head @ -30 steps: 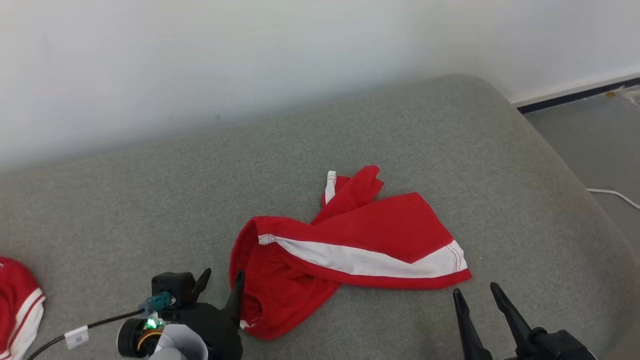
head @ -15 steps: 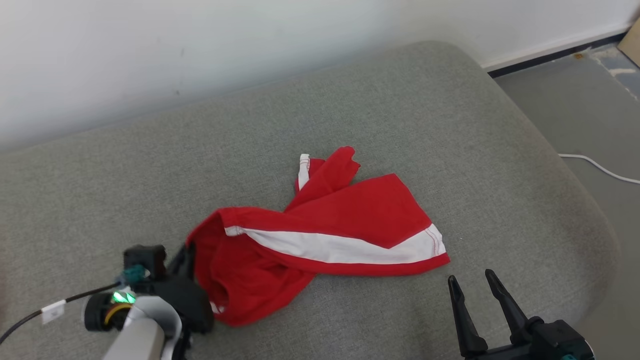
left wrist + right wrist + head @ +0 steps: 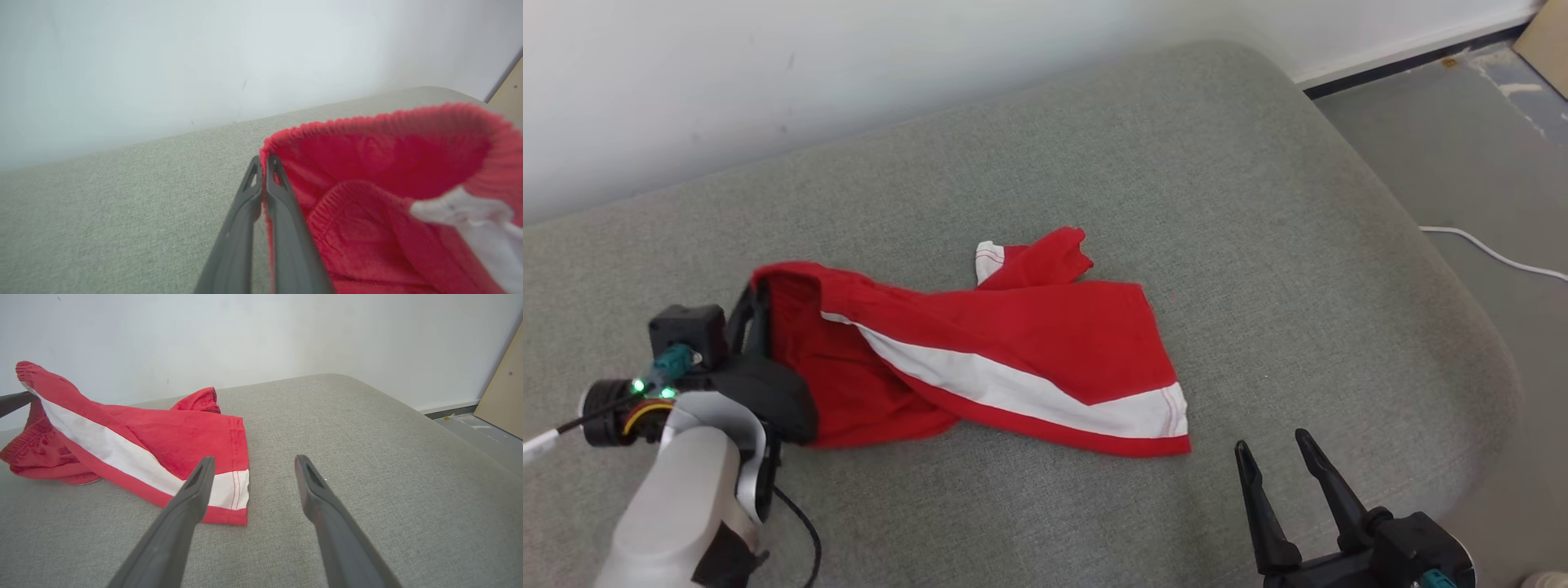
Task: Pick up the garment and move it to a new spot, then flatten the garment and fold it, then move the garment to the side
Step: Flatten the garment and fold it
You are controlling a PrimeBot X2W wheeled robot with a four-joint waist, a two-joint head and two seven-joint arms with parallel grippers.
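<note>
So, left gripper (image 3: 263, 163) tight on the garment (image 3: 1029, 343), right gripper (image 3: 1272, 441) agape.

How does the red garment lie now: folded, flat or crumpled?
Crumpled. The red garment lies twisted on the cushion, its waistband end raised in the shut left gripper, one leg bunched behind.

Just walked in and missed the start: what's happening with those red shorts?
The robot's left gripper is shut on the waistband of the red and white shorts, holding that edge up off the grey cushion. The rest lies rumpled on the cushion. The right gripper hovers open near the leg hem, holding nothing.
</note>
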